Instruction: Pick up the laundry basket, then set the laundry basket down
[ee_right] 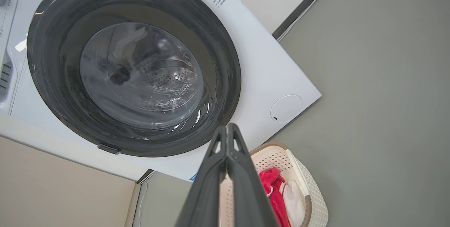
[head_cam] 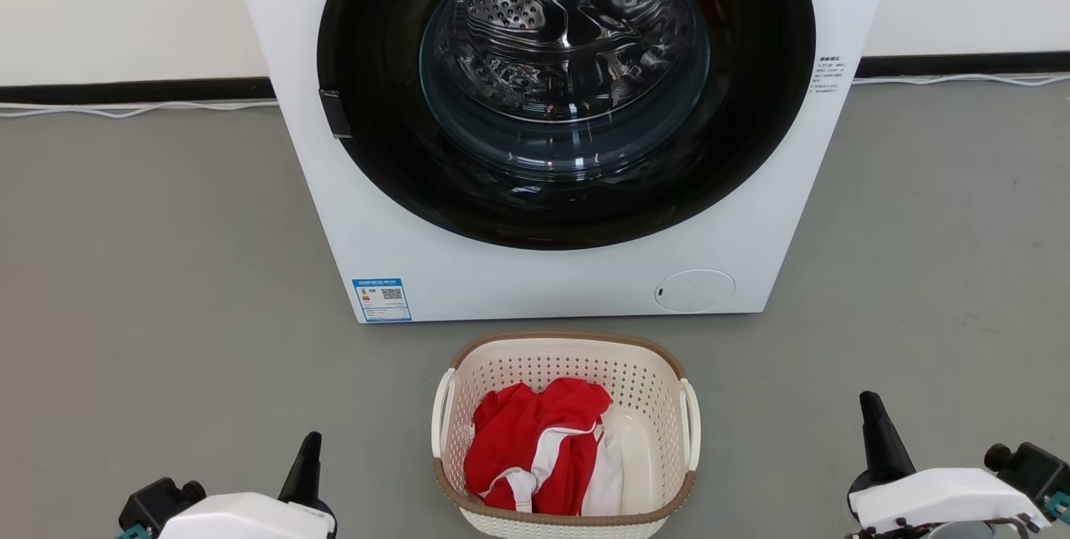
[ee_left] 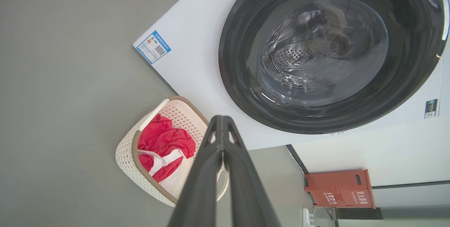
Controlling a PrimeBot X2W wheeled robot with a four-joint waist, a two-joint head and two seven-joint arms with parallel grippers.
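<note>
Laundry basket (head_cam: pixel 577 363): on the grey floor (head_cam: pixel 167 272), just before the washing machine (head_cam: pixel 535 280), between the grippers.
Contents: red-and-white cloth (head_cam: pixel 535 439), perhaps a garment.
Left gripper (head_cam: pixel 311 447): jaws together, empty.
Right gripper (head_cam: pixel 871 405): jaws together, empty.

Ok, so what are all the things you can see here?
washing machine: one, white, on the floor by the wall
door: one, black ring around clear glass, on the machine's front
label: one, blue, low on the machine's front
laundry basket: one, cream with brown rim, on the floor before the machine
clothes: one heap, red and white, inside the basket
cable: two stretches, white, along the wall's foot
box: one, orange-red, against a wall
floor: one, grey, all around
left gripper: one, dark, jaws shut, left of the basket, apart from it
right gripper: one, dark, jaws shut, right of the basket, apart from it
</note>
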